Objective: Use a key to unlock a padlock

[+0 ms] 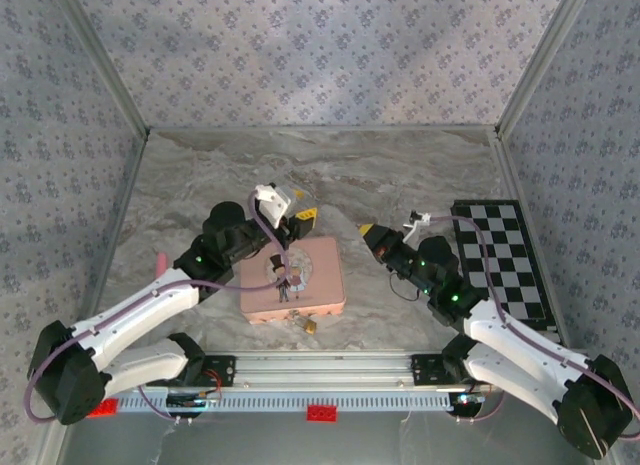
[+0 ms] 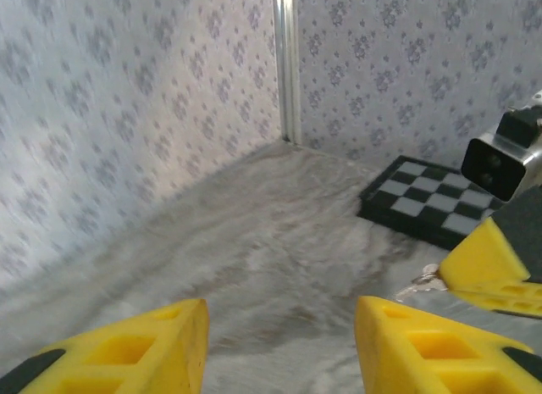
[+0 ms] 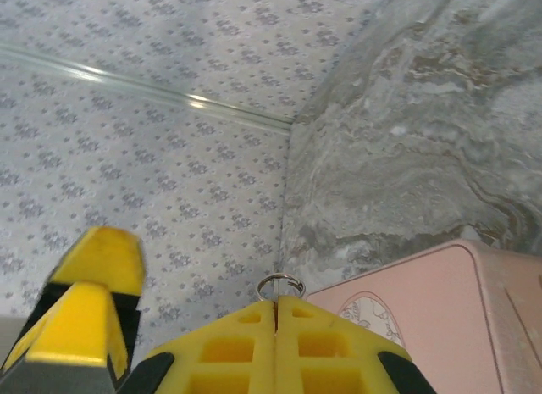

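- Padlock (image 1: pixel 308 325), top view: on the table (image 1: pixel 200 185) toward its near edge, just beside the pink tin's (image 1: pixel 292 278) near side. Left gripper (image 1: pixel 303 221) is above the tin's far edge. Right gripper (image 1: pixel 367 229) is between the tin and the checkerboard (image 1: pixel 500 260).
- Left wrist view: jaws spread above bare table.
- Right wrist view: jaws pressed together, pinching the key (image 3: pixel 281 284). Its ring alone protrudes.

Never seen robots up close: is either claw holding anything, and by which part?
The right gripper pinches the key just below its small ring, which pokes out past the shut jaws. The left gripper is open and empty.
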You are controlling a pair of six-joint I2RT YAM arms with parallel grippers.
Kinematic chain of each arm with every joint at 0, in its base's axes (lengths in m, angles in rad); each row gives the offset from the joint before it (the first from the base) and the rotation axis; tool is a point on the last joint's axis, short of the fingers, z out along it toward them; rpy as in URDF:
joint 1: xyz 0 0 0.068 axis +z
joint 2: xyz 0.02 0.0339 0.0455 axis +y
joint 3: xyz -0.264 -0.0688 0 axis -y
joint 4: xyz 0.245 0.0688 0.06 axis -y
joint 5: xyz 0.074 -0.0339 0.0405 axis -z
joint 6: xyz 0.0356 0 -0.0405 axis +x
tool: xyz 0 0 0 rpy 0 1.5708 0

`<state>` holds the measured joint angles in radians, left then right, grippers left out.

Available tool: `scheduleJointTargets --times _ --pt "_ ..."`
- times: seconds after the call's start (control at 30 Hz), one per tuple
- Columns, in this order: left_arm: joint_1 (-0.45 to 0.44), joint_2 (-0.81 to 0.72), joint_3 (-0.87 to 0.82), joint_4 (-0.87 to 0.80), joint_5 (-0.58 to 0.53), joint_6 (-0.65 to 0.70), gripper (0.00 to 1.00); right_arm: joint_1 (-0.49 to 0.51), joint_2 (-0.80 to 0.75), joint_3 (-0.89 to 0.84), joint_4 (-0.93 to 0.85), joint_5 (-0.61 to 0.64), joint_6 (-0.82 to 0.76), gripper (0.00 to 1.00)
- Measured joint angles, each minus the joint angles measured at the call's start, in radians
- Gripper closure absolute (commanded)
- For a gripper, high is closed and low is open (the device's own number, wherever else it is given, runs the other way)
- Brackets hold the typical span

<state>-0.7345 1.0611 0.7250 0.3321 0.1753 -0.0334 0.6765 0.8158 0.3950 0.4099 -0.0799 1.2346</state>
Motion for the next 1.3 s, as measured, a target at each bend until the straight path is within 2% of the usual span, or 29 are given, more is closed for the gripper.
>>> scheduleJointTargets --times 0.27,0.5,0.73,0.83,0.97,1.3 --pt "0.067 0.111 0.000 0.032 0.205 -0.494 0.56 0.032 0.077 -0.002 0.177 -0.040 -0.073 1.00" --pt "0.072 0.176 -0.001 0.180 0.327 -0.717 0.60 0.052 0.126 -0.002 0.269 -0.040 -0.093 1.00" --pt "0.071 0.218 -0.009 0.243 0.376 -0.795 0.61 0.054 0.174 -0.002 0.328 -0.045 -0.092 1.00" --pt "0.069 0.221 -0.009 0.248 0.383 -0.808 0.56 0.058 0.175 -0.002 0.344 -0.048 -0.092 1.00" --pt "0.067 0.222 -0.009 0.249 0.386 -0.814 0.56 0.057 0.175 -0.002 0.354 -0.049 -0.092 1.00" --pt "0.050 0.233 -0.009 0.254 0.389 -0.817 0.61 0.059 0.175 -0.002 0.358 -0.050 -0.092 1.00"
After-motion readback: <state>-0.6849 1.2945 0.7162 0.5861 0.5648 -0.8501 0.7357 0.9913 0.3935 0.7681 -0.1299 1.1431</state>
